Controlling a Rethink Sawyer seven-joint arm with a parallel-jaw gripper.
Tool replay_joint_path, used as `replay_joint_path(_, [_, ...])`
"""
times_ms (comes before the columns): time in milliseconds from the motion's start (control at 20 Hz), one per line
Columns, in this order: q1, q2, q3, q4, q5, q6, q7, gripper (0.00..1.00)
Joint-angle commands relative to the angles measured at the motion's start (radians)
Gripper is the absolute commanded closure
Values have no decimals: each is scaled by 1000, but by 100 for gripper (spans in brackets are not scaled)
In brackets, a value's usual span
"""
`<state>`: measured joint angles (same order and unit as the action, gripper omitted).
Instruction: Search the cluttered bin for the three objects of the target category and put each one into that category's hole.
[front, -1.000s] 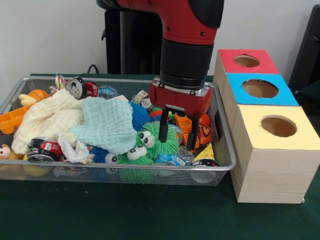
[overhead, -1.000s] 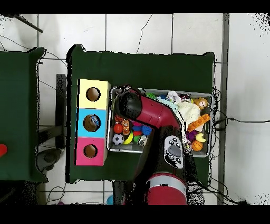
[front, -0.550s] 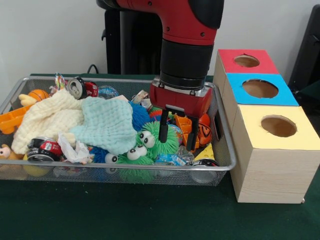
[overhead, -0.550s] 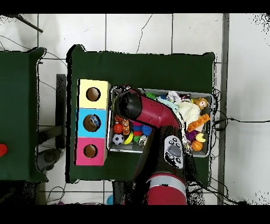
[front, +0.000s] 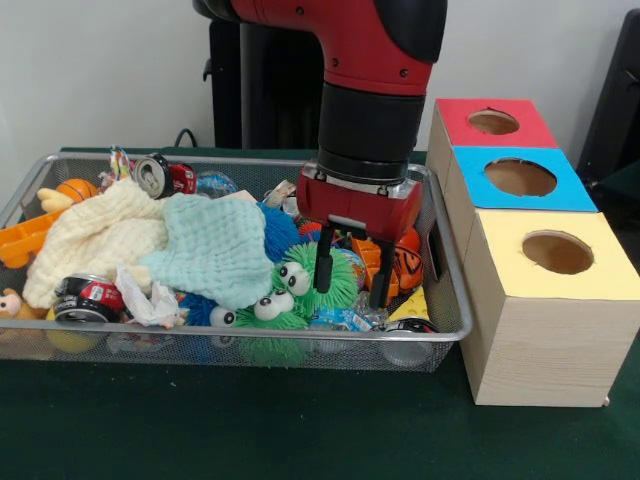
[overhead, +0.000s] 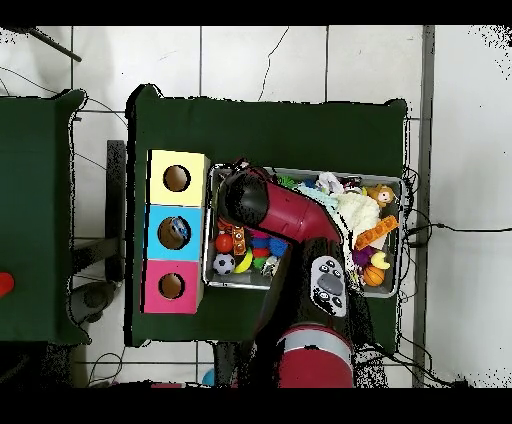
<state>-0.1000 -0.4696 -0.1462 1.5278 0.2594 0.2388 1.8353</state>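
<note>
My gripper (front: 351, 277) hangs open over the right part of the wire bin (front: 300, 338), its black fingers (front: 323, 270) straddling an orange toy (front: 365, 250), with nothing held. A green fuzzy toy with googly eyes (front: 300, 290) lies just left of the fingers. An orange tiger-striped ball (front: 408, 262) sits just right of them. Three boxes with holes stand beside the bin: red top (front: 492, 122), blue top (front: 520, 178), yellow top (front: 556, 252). In the overhead view the arm (overhead: 275, 212) hides the gripper.
A light blue cloth (front: 215, 245) and a cream cloth (front: 95, 240) cover the bin's middle and left. Crushed cans (front: 160, 175) (front: 85, 298), an orange toy (front: 25, 238) and a blue spiky ball (front: 280, 230) lie around them. A soccer ball (overhead: 224, 263) shows from overhead.
The gripper has barely moved over the green fuzzy toy and orange toy. It stays open and nothing in the bin has moved.
</note>
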Motion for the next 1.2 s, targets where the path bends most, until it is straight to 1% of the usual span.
replay_joint_path(50, [-27, 86, 77, 35, 4, -64, 178, 0])
replay_joint_path(350, [-26, 106, 75, 22, 7, -80, 177, 0])
replay_joint_path(900, [-12, 110, 70, 36, 7, -106, 191, 0])
replay_joint_path(1200, [-11, 124, 75, 35, 4, -132, 194, 0])
